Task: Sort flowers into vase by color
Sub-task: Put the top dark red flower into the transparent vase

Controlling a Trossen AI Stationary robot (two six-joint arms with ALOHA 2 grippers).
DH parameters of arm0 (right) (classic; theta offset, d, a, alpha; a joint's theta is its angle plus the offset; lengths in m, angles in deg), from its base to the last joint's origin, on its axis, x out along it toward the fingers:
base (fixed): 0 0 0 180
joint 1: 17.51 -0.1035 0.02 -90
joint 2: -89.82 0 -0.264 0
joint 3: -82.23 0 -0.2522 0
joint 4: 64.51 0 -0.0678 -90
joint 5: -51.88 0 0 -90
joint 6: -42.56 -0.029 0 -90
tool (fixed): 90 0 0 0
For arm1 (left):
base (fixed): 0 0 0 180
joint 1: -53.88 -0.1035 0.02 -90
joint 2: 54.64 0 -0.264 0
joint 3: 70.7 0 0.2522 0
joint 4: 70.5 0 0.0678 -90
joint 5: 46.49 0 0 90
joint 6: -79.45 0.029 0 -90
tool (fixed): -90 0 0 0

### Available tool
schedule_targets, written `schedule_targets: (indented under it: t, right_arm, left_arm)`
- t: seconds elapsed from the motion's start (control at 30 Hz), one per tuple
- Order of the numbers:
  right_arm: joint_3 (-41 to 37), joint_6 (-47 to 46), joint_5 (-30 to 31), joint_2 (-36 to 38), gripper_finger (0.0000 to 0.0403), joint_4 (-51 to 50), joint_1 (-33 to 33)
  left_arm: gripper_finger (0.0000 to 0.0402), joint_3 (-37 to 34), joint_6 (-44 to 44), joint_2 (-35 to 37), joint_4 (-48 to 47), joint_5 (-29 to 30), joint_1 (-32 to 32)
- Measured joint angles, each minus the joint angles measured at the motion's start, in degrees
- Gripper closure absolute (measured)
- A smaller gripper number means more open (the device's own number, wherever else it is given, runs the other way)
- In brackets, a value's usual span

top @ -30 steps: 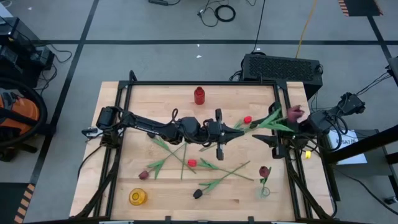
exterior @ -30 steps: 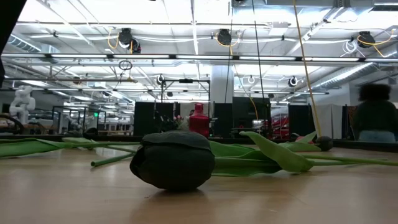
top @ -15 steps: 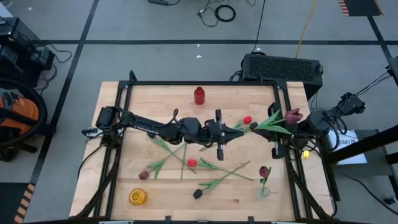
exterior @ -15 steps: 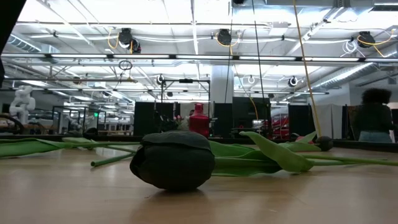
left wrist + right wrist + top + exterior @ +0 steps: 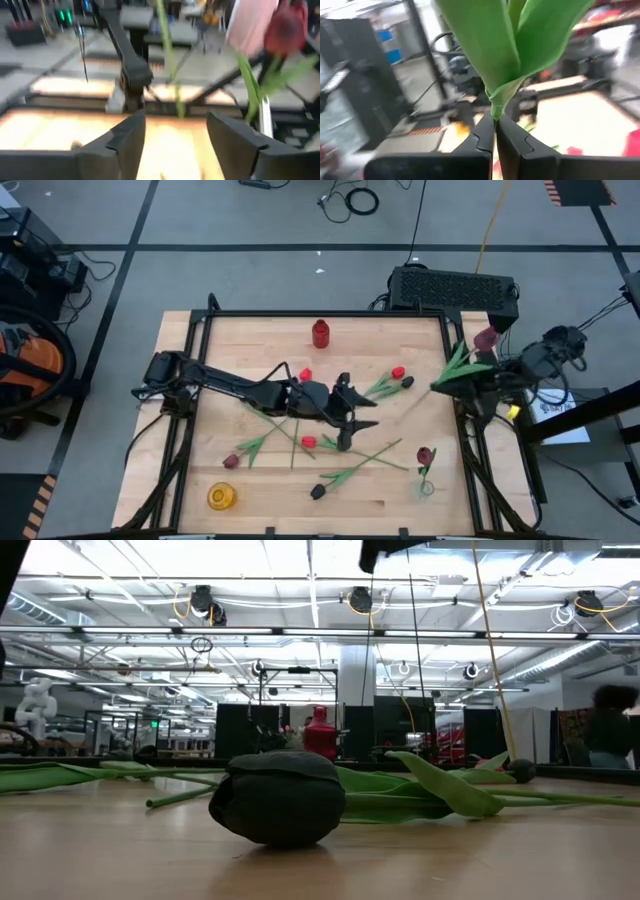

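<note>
Three vases stand on the pale wooden worktop [image 5: 200,430]: a small red bottle-shaped vase [image 5: 320,333] by the far edge, a yellow vase [image 5: 221,497] at the near left corner, and a clear glass vase [image 5: 427,488] at the near right. The clear one already holds one maroon tulip [image 5: 425,454], upright.

I count eight artificial tulips in the high view. Six lie loose on the worktop, their thin green stems crossing in the middle. Three have red heads: one beside the left arm [image 5: 305,374], one to the right of centre [image 5: 398,372], and one near the middle [image 5: 309,442]. A darker head [image 5: 409,383] lies just beside the second red one. A maroon head [image 5: 231,461] lies at the near left, and a black head [image 5: 317,492] lies near the front edge, filling the low view.

The eighth, a maroon-headed tulip with broad green leaves [image 5: 486,340], is off the worktop. The right gripper [image 5: 495,127] has its jaws closed tight on the stem just below the leaves, over the right edge of the frame.

The left gripper [image 5: 176,120] hangs over the middle of the worktop with its jaws spread apart and nothing between them. The held tulip is well ahead of it.
</note>
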Motion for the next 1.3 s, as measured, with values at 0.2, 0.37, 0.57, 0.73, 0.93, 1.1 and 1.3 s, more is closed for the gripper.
schedule_targets:
  t: [0.2,0.37,0.57,0.73,0.93,1.1,1.3]
  right_arm:
    - [6.3,-10.7,-6.2,2.1,0.0400,-11.0,-1.8]
    - [6.4,-20.4,-9.3,1.8,0.0401,-16.0,-3.2]
    - [7.1,-27.8,-13.5,0.7,0.0401,-16.6,-5.8]
    - [10.3,-26.5,-13.4,-1.9,0.0401,-22.0,-7.9]
    - [12.6,-18.9,-13.7,-5.5,0.0401,-22.5,-12.1]
    - [14.1,-15.1,-13.4,-8.1,0.0401,-20.7,-17.0]
    - [14.7,-11.7,-8.5,-11.6,0.0401,-18.1,-25.2]
  left_arm:
    - [0.0167,0.1,-1.7,2.9,-17.4,0.9,2.2]
    - [0.0166,0.0,-4.8,2.3,-26.0,2.6,3.7]
    - [0.0166,0.0,-6.1,1.8,-29.4,6.6,4.5]
    - [0.0166,0.0,-8.5,1.8,-29.9,8.2,5.2]
    - [0.0166,0.0,-9.3,1.8,-30.4,8.8,6.4]
    - [0.0166,0.0,-10.5,1.8,-30.5,10.1,7.5]
    - [0.0166,0.0,-10.5,1.8,-30.5,11.3,8.7]
